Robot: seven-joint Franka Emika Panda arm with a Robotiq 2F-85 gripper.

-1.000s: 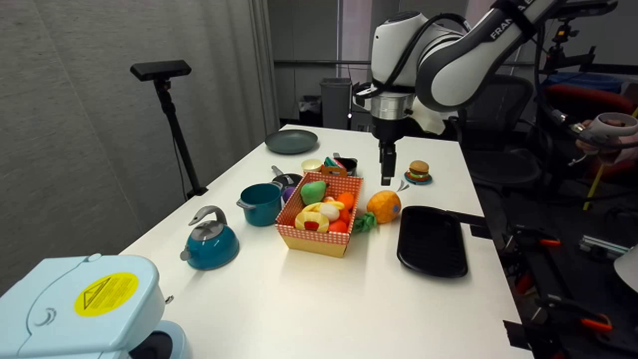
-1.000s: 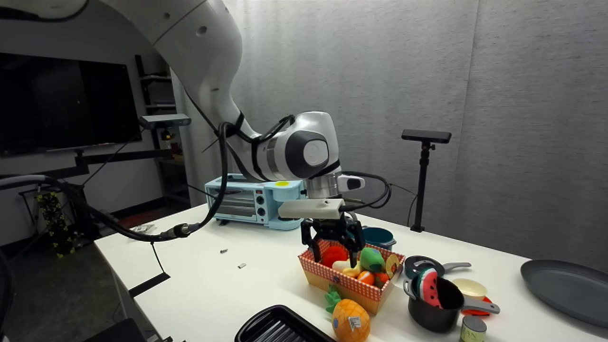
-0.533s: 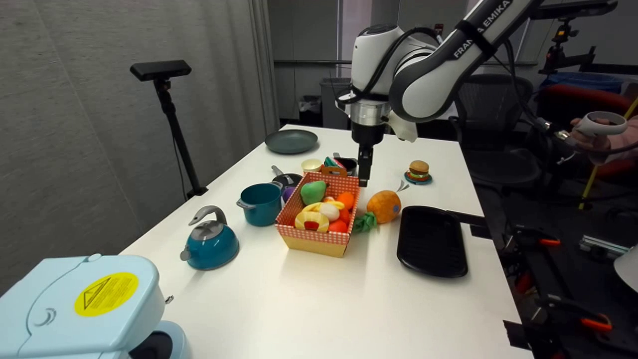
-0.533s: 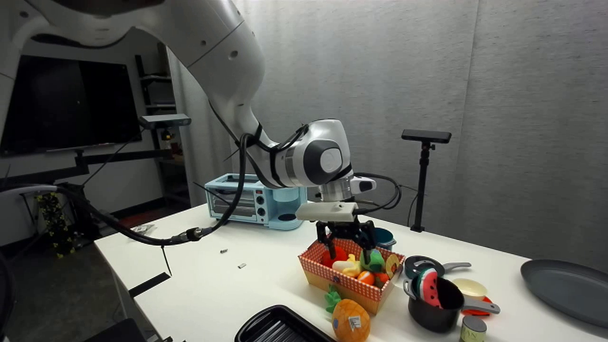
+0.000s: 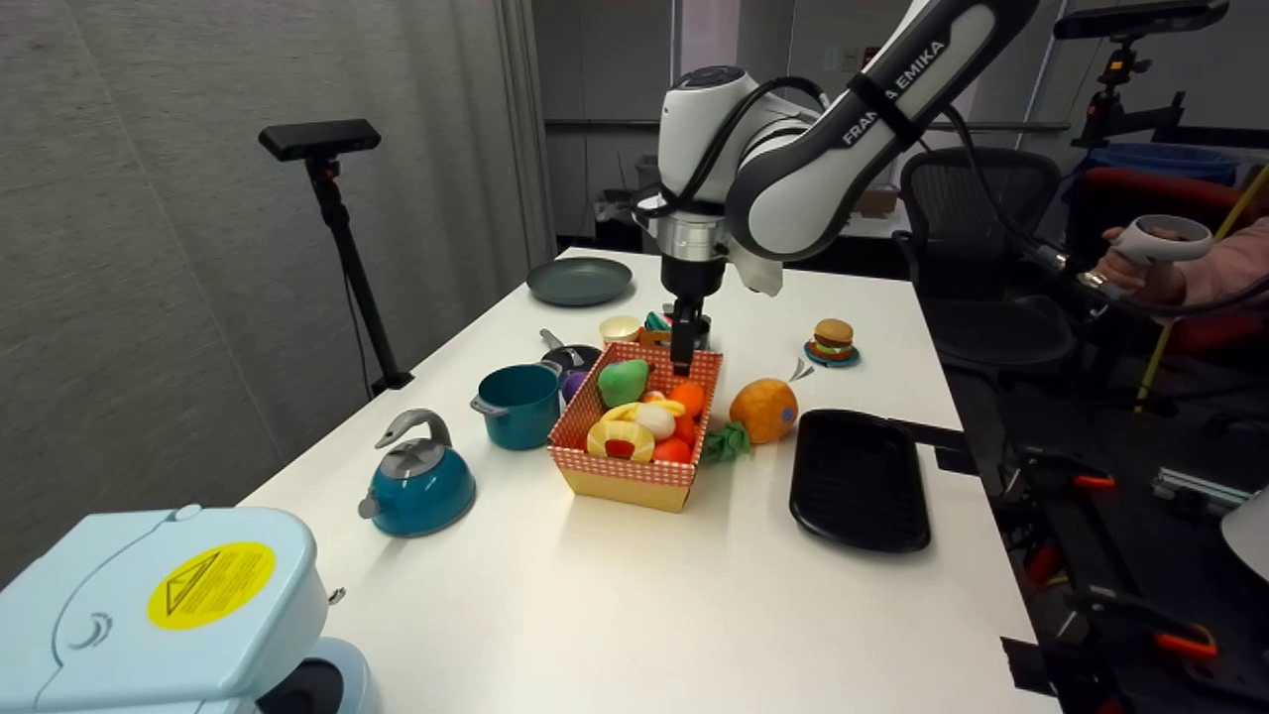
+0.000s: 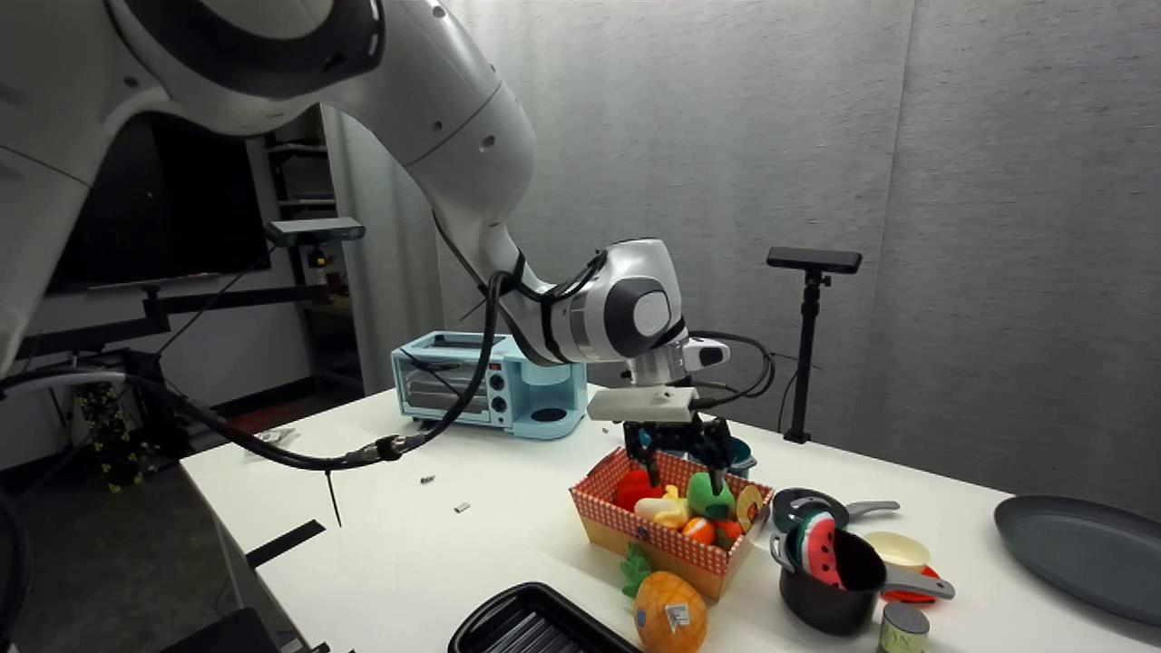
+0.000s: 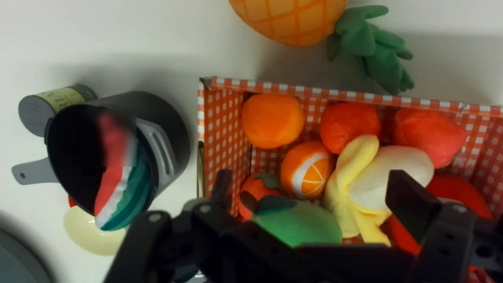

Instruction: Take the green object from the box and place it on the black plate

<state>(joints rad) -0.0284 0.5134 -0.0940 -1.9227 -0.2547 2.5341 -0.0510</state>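
Grey curtain-like hangings (image 6: 998, 136) stood behind a long white table (image 5: 634, 595). Within the last second the white jointed arm (image 6: 453, 127) had carried its black two-fingered gripper (image 6: 685, 481) across, from the side where the orange plush pineapple (image 5: 763, 411) lay to a place above the tan card box with a red-and-white checked rim (image 5: 630, 488). That brought it near the rounded, pear-like green toy (image 5: 623, 382), presumably the object wanted, which lay inside the box and had not moved. The approach seemed mostly done, with lowering and grasping yet to come. Where the toy should go was less sure: the round dark-grey plate (image 5: 579, 281) or the oblong, ridged black tray (image 5: 860, 481) could each have been meant.

Over the table the arm slanted down, and the gripper pointed straight down. Its fingers (image 7: 408, 200) stood spread wide, grasping nothing. In the wrist view the toy showed between them, nearer the finger on the frame's left and partly hidden by the gripper's body; a slight shift would probably have centred it. No contact could be made out.
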